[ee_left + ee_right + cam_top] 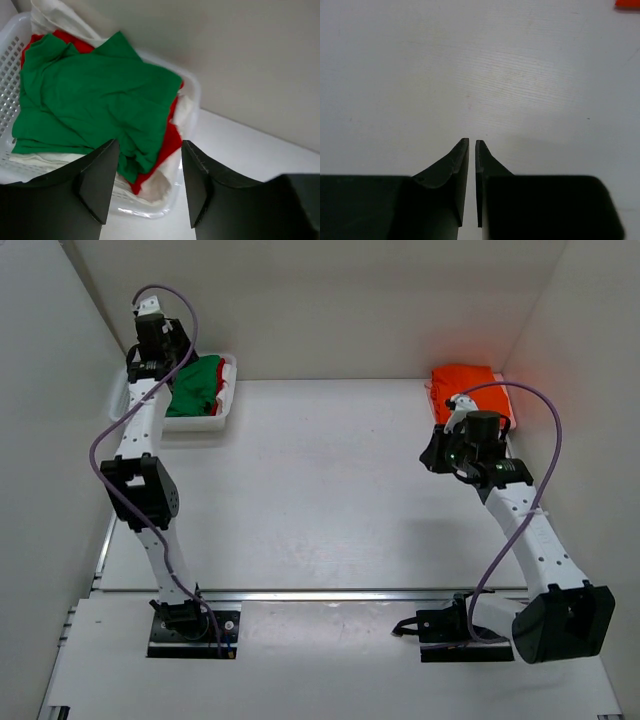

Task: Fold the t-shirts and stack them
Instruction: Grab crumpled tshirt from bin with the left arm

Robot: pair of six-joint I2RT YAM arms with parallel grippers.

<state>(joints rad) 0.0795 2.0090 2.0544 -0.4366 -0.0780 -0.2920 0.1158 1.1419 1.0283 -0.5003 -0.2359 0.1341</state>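
A bright green t-shirt [90, 95] lies crumpled on top of a red t-shirt [170, 140] in the white mesh basket [10, 55] at the table's back left. My left gripper [150, 150] hovers over the basket's near corner, open, with nothing between its fingers. In the top view it [170, 360] hangs above the green t-shirt [195, 390]. An orange t-shirt [465, 385] lies folded in the back right corner. My right gripper [472, 142] is shut and empty over bare table, just in front of that shirt, whose edge [627, 3] shows at the frame's top right.
White cloth [55, 15] also lies in the basket under the coloured shirts. White walls enclose the table on the left, back and right. The right arm's purple cable [540, 440] loops beside the right wall.
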